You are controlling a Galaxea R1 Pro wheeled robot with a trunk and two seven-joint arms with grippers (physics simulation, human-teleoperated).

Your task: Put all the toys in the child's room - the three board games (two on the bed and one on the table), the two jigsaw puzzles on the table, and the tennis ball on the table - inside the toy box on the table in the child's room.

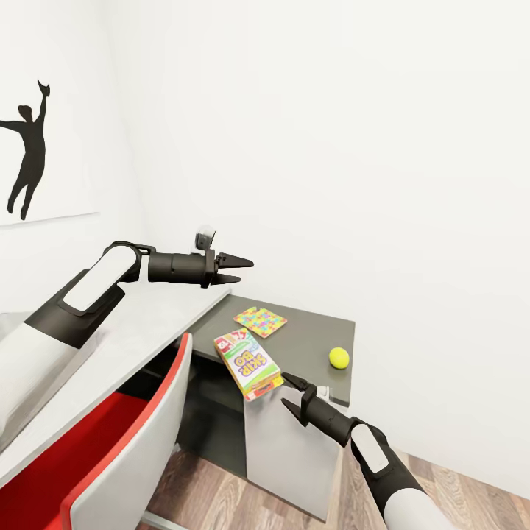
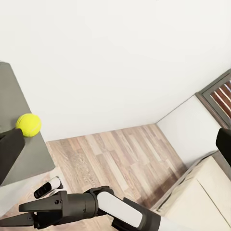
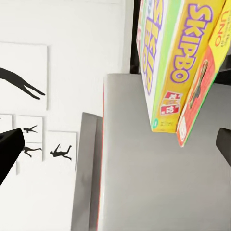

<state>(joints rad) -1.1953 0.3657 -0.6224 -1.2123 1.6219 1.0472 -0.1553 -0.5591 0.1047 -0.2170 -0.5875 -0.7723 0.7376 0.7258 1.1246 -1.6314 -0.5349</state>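
Observation:
A SKIP-BO board game (image 1: 248, 363) lies tilted on the table's dark grey cabinet top (image 1: 313, 331), its near end hanging past the front edge. My right gripper (image 1: 288, 391) is open just short of that end, and in the right wrist view the box (image 3: 168, 62) hangs ahead of the spread fingers (image 3: 9, 149). Further back lie a jigsaw puzzle (image 1: 260, 322) and the tennis ball (image 1: 338, 358), also seen as the ball (image 2: 28, 124). My left gripper (image 1: 237, 269) is open and empty, held high over the pale grey table top (image 1: 147, 324). The toy box is out of view.
A red and grey chair (image 1: 110, 449) stands close in front of the table at the lower left. A small white and grey camera (image 1: 205, 238) sits on my left gripper's wrist. The cream bed (image 2: 207, 197) and brown plank floor (image 2: 120, 149) lie beyond the cabinet.

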